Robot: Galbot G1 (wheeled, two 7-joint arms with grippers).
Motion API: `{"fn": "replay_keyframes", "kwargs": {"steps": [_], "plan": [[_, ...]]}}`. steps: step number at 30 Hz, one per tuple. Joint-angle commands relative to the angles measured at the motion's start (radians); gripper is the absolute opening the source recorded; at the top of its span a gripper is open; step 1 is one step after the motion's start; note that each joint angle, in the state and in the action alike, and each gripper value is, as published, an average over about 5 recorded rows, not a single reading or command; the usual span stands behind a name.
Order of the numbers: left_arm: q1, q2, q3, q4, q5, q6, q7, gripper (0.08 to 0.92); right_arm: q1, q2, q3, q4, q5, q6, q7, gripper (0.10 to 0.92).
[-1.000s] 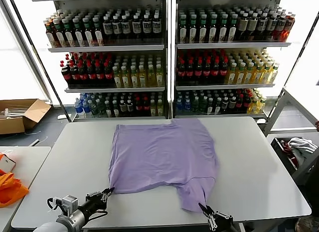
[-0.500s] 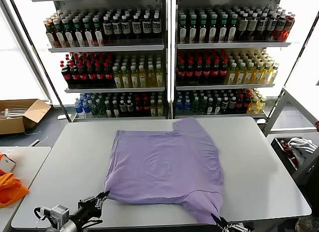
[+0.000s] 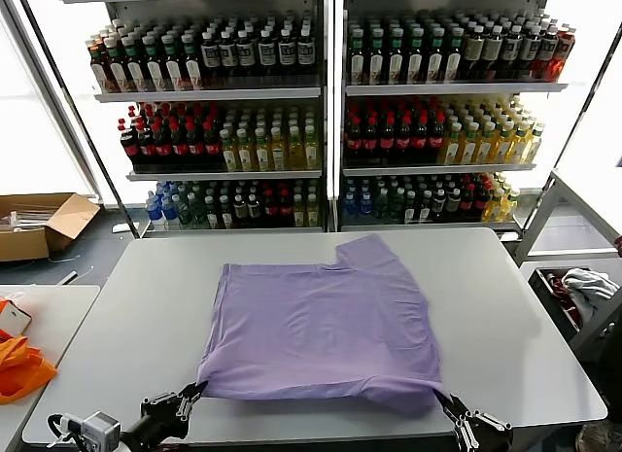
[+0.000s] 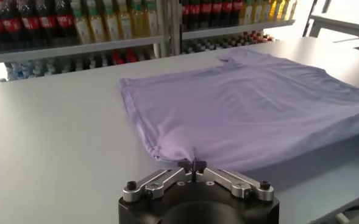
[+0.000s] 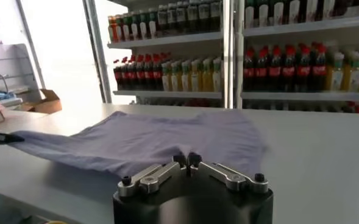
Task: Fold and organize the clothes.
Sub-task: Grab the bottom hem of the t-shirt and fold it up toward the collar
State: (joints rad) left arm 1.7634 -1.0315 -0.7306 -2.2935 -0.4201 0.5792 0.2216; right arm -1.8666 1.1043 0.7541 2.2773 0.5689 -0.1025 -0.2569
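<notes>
A lavender T-shirt (image 3: 321, 321) lies spread on the grey table (image 3: 505, 306), plain side up, one sleeve at the far right. My left gripper (image 3: 198, 387) is shut on the shirt's near left corner at the table's front edge. In the left wrist view the left gripper (image 4: 192, 163) pinches the fabric (image 4: 246, 115). My right gripper (image 3: 445, 403) is shut on the shirt's near right corner. In the right wrist view the right gripper (image 5: 187, 160) grips the cloth (image 5: 142, 140). The near hem is lifted slightly off the table between both grippers.
Shelves of bottles (image 3: 321, 112) stand behind the table. A cardboard box (image 3: 39, 224) sits on the floor at far left. An orange cloth (image 3: 19, 369) lies on a side table at left. A bin with cloth (image 3: 583, 287) stands at right.
Both grippers have pulled the shirt's near hem toward the table's front edge and apart. The bunched right corner has stretched out, and the shirt now lies flatter and wider.
</notes>
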Motion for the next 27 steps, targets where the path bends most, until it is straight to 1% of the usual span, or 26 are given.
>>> {"fn": "replay_keyframes", "kwargs": {"steps": [1,6,13,17,22,27], "plan": [[-0.210,0.129,0.049,0.107,-0.039,0.000,0.058,0.109,0.248,-0.034,-0.113,-0.048,0.052,-0.057,0.124,0.111],[-0.300,0.182,0.085,0.185,-0.067,0.000,0.074,0.109,0.352,-0.105,-0.188,-0.119,0.052,-0.072,0.149,0.111],[-0.430,0.213,0.155,0.305,-0.069,-0.001,0.092,0.109,0.493,-0.177,-0.283,-0.229,0.053,-0.080,0.158,0.111],[-0.485,0.210,0.190,0.356,-0.069,-0.002,0.089,0.109,0.578,-0.190,-0.342,-0.294,0.055,-0.087,0.167,0.111],[-0.545,0.184,0.239,0.404,-0.065,-0.002,0.069,0.108,0.662,-0.187,-0.418,-0.388,0.042,-0.102,0.175,0.111],[-0.568,0.155,0.263,0.440,-0.052,-0.003,0.061,0.108,0.707,-0.165,-0.465,-0.455,0.002,-0.121,0.172,0.111]]}}
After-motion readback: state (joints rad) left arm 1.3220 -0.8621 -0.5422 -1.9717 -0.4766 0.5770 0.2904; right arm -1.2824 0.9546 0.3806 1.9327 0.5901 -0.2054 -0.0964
